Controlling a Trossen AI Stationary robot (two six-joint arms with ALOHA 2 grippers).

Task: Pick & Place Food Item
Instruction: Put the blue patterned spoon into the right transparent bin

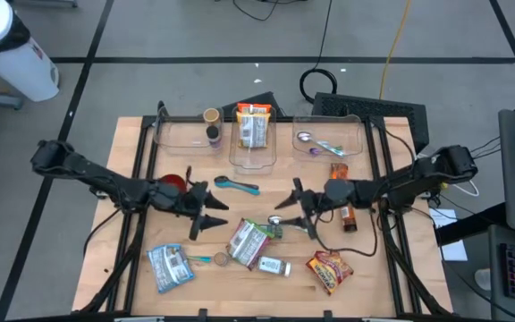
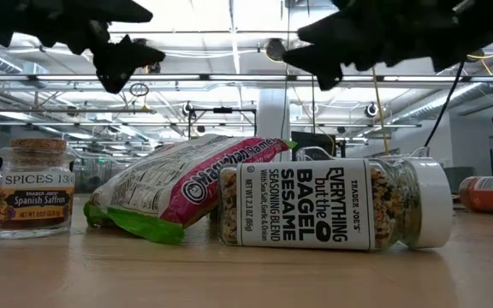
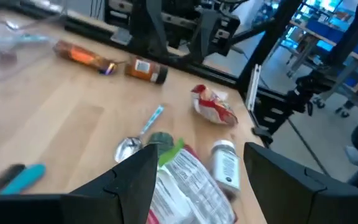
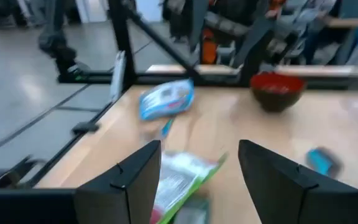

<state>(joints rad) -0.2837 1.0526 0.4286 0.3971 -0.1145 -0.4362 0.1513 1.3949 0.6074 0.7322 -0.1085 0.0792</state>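
Wooden tabletop (image 1: 132, 268) on a grey workshop floor carries loose groceries toward its near edge and three clear bins in a row along its far edge. What matters for the coming move, as I judge it, is the green-edged snack bag (image 1: 247, 240): it lies flat at the middle of the table, between the two claws and a little nearer the front edge than either, its long axis running slantwise from the seasoning jar (image 1: 274, 266) up toward the spoon (image 1: 278, 219). The left gripper (image 1: 209, 217) hovers just beside the bag's left end, jaws parted and holding nothing; the right gripper (image 1: 304, 213) hangs on the other side of the bag, a shade farther off, fingers likewise spread and empty. Both wrist views look out at a shallow slant past open fingers at the bag (image 3: 185, 180), so either arm could take it; the left looks slightly nearer. Beyond the bag, the middle bin (image 1: 253, 148) already holds a food packet (image 1: 254, 125), the left bin (image 1: 186, 136) two small jars, and the right bin (image 1: 331, 137) a spoon and a small utensil.
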